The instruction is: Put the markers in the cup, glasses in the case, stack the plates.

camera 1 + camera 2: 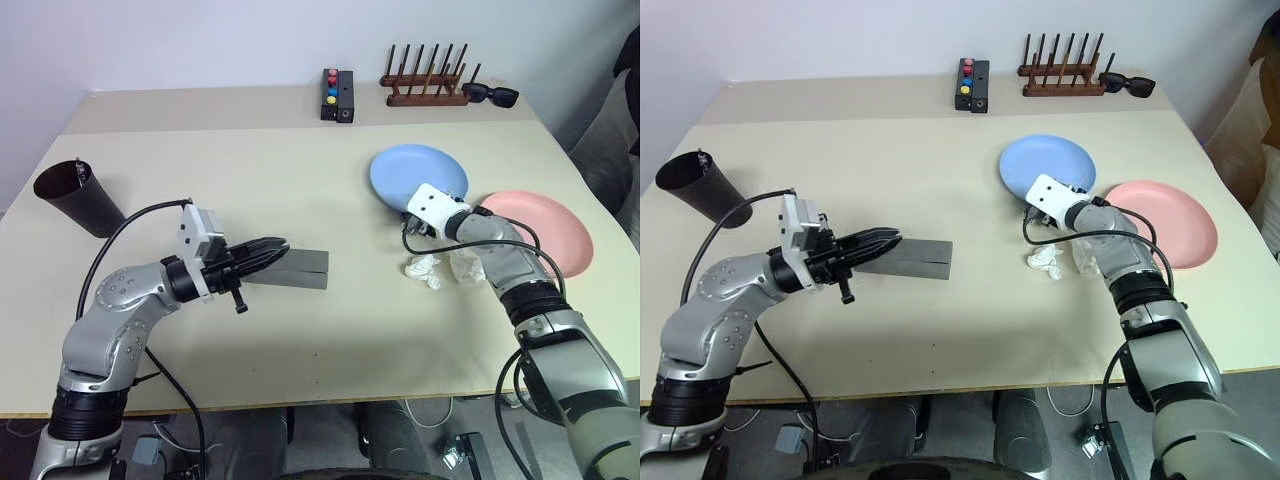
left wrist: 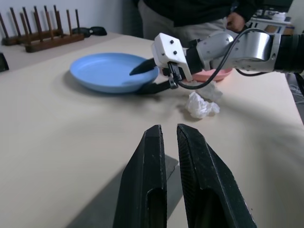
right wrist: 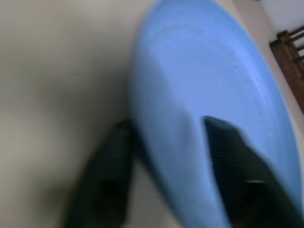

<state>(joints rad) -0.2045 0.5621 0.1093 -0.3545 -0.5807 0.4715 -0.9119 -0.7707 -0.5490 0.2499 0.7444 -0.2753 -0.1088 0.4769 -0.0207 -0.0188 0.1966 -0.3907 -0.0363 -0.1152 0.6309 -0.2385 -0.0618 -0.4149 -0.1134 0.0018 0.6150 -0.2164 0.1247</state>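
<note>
Nearest, the left gripper hovers closed over the grey case at centre, while the right gripper straddles the blue plate's rim at six o'clock, ready to lift it onto the pink plate.

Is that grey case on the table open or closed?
Closed, it seems: the grey case lies flat as one slab, no lid raised. The left gripper, fingers nearly together, covers its near end.
</note>
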